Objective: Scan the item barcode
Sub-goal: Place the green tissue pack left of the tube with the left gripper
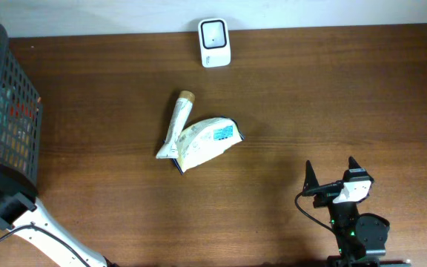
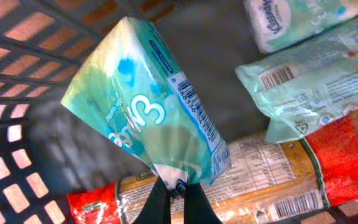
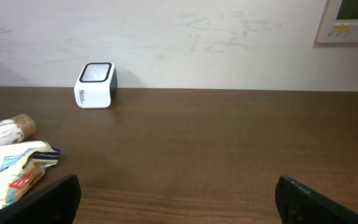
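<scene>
Your left end effector [image 2: 178, 190] is clenched on the bottom seam of the teal film-wrapped pack [image 2: 145, 106], down inside the basket [image 1: 10, 104]. The pack looks light, soft and slippery, so that thin pinch may slip. Keep its side barcode [image 2: 191, 99] uncovered. Your right end effector [image 1: 330, 169] hangs released and empty. The scanner [image 1: 214, 42] sits far across the desk [image 1: 310, 89].

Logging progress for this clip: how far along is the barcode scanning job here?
Possibly done: a tube and a white pouch lie on the table near the scanner, perhaps scanned already. In hand: the left jaws are shut on a teal packet inside the basket. Remaining: lift it out and show its barcode to the scanner; the right jaws stand open, idle.
</scene>
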Controlling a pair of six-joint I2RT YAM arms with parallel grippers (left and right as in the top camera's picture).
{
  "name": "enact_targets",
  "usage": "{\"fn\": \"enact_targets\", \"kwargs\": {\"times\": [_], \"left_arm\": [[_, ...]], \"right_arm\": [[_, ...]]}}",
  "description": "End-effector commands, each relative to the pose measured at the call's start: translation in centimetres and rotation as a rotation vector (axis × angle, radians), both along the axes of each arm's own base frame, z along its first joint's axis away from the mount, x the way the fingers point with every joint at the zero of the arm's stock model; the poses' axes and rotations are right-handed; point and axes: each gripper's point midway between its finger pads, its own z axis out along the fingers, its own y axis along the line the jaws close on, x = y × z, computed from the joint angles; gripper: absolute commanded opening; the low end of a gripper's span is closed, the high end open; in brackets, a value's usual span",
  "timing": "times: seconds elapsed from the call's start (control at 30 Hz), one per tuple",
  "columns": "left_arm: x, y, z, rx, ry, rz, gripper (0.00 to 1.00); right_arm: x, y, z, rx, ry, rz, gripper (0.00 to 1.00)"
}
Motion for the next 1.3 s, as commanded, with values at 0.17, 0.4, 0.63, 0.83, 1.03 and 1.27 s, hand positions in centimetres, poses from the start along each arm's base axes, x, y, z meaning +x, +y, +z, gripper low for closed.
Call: {"fn": "enact_targets", "kwargs": {"times": [0.17, 0.4, 0.63, 0.83, 1.03, 1.27], "left_arm": [[2.5, -9.9, 17.2, 0.193, -0.282, -0.224, 0.0], [3.9, -27.3, 16.4, 0.078, -0.122, -0.694, 0.0], [2.7, -40.8, -0.1, -0.091, 0.245, -1.03, 0.0], [0.4, -43.3, -7.1, -0.119, 0.326, -1.098, 0.7], [4.9, -40.2, 3.4, 0.113, 0.147, -1.073, 0.99], [8.8, -26.1, 23.4, 0.391, -0.419, -0.653, 0.99]], "right_arm": [[0.0, 0.1, -0.3, 0.001, 0.003, 0.007, 0.99], [0.0, 0.1, -0.3, 0.0, 0.003, 0.007, 0.99], [0.0, 0.1, -0.3, 0.0, 0.003, 0.007, 0.99], [0.0, 0.1, -0.3, 0.0, 0.003, 0.007, 0.99], [0.0, 0.1, -0.2, 0.0, 0.003, 0.007, 0.99], [0.0, 0.1, -0.3, 0.0, 0.003, 0.007, 0.99]]}}
